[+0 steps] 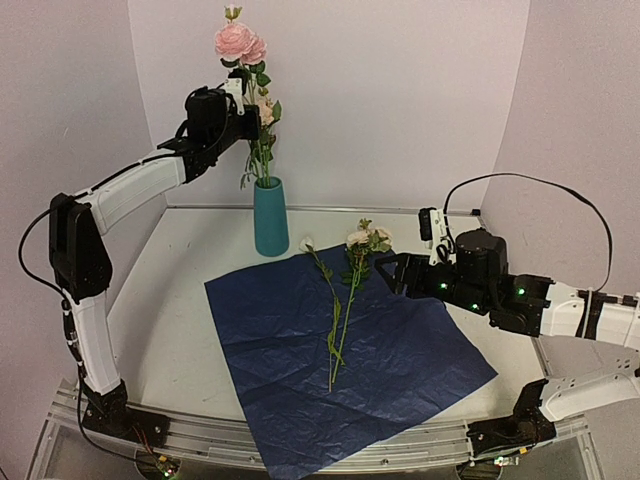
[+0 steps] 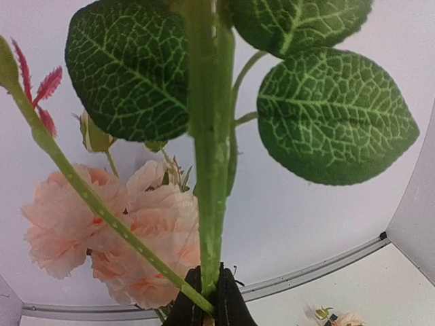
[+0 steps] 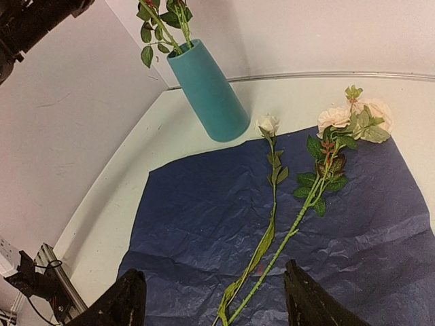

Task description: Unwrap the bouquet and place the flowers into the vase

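I am holding one tall flower (image 1: 238, 42) up over the vase (image 1: 270, 218) with the left gripper (image 1: 243, 106). Its fingers (image 2: 234, 309) are pinched shut on the green stem (image 2: 211, 176) just under the leaves. The lower end seems to be reaching into the mouth of the vase beside the other stems standing there, though I cannot tell how deep. The vase is standing upright at the back of the table (image 1: 180, 300), just past the far corner of the spread blue paper (image 1: 400, 360). What I am worrying about most is the release. If the stem tip is only resting on the rim, opening the fingers will drop the flower outside. If I am leaning on the stem sideways, it is acting as a lever on a slim, top-heavy vase and could tip it. The leaves are also crowding the peach bloom (image 2: 136, 231) next to them, so pulling away may drag a neighbour back out. The right gripper (image 1: 392, 272) is hanging low with its jaws standing wide and nothing in them, near the heads of the two flowers (image 1: 340, 300) lying on the paper. Those stems are lying close together and seem to be crossing lower down, so one pinch could take both, or catch the paper. Paper dragged toward me would move away from the vase.
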Available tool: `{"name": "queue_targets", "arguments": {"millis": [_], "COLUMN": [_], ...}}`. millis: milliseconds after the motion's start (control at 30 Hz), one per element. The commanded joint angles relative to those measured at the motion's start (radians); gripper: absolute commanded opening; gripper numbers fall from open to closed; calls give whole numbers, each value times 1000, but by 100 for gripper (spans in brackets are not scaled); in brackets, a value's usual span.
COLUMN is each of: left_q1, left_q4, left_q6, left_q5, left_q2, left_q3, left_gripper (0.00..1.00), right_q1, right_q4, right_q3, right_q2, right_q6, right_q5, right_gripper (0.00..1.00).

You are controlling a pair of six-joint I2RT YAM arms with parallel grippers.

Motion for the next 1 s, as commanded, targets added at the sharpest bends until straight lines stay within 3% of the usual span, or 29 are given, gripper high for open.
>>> {"name": "queue_targets", "arguments": {"millis": [0,600,733,833,967], "left_q1": [8,9,10,9,10], "left_q4": [48,48,48,45,42], "left_q6": [-71,-205,-216,-227,-242], "left_q5": [27,64,69,74,75], "left_q2": [24,90,91,74,26], "left_q3": [-22,-111,-121,-135,-174], "left_gripper": [0,3,14,35,50], "right_q1": [1,0,0,1,1], "right_q4": [14,14,14,13,8], "right_q3": [2,-4,-6,-6,-4], "right_q2": [-8,-7,-10,-6,2], "right_q6": [-12,-10,-7,-7,1], "right_q5": [20,20,20,20,26], "right_gripper": [70,70,70,71,71]}}
